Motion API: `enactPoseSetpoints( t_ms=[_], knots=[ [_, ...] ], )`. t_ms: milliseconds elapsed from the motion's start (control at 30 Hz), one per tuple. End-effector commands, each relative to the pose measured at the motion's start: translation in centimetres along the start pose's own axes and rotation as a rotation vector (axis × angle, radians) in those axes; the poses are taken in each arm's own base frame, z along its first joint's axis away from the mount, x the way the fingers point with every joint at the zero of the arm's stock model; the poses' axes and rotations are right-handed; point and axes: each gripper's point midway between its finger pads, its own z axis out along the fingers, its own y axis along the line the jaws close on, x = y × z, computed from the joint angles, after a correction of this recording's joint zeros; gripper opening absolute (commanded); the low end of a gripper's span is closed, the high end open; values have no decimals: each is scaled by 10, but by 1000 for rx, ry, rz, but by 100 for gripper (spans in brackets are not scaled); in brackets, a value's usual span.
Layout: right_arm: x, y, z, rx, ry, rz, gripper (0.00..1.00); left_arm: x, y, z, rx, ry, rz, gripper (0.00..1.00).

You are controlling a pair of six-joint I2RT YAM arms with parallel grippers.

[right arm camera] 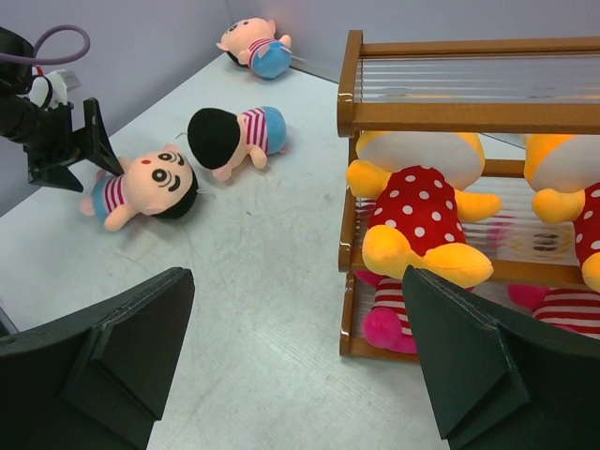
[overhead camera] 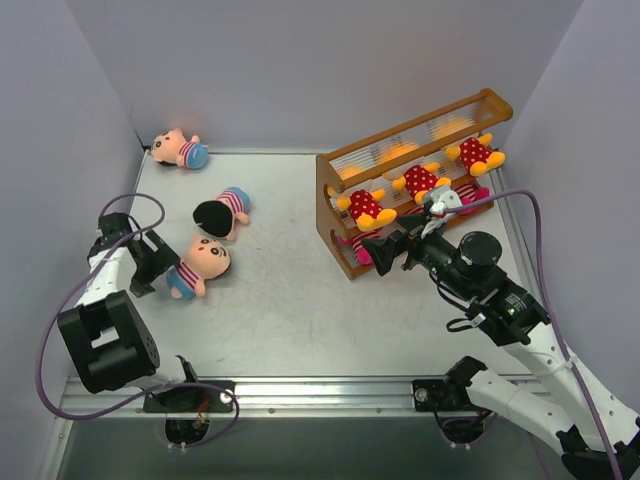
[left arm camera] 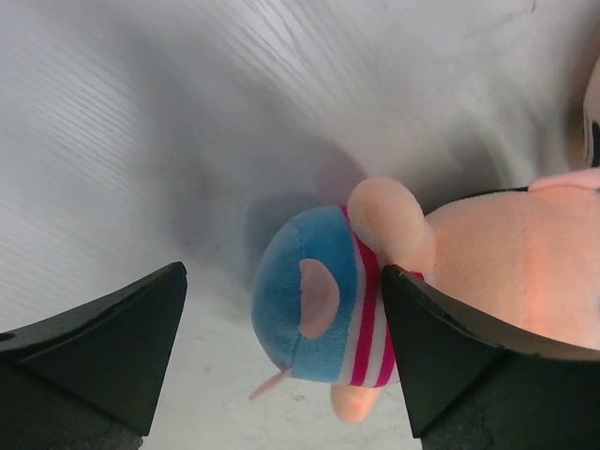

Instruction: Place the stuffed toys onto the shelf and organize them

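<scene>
L gripper (overhead camera: 163,270) wide open, straddling boy doll (left arm camera: 314,309) mid-left, shorts between jaws. Drop lower, shift toward torso before closing. R gripper (overhead camera: 378,250) wide, empty, by shelf (overhead camera: 326,190) upper right.

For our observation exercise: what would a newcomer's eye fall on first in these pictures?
The orange-brown shelf at the right rear, with three yellow bears in red polka dots lined along its middle tier. On the left, three boy dolls lie loose, the open left gripper straddling the blue shorts of the nearest doll.
</scene>
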Motion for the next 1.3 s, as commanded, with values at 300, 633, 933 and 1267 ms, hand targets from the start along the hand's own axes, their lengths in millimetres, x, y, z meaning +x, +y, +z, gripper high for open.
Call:
enactPoseSetpoints(
  t_ms=[300,633,933,1267],
  knots=[
    [-11,-2,5,3,-46,-15,99,123,-77,-49,321,276,49,95],
    [-10,-4,9,13,-29,-20,99,131,-98,-105,465,219,198,97],
    [-13,-1,13,2,-21,-16,99,58,-140,-104,490,34,436,94],
    [-12,-4,5,20,-21,-11,99,20,-146,-47,436,111,474,94]
  ],
)
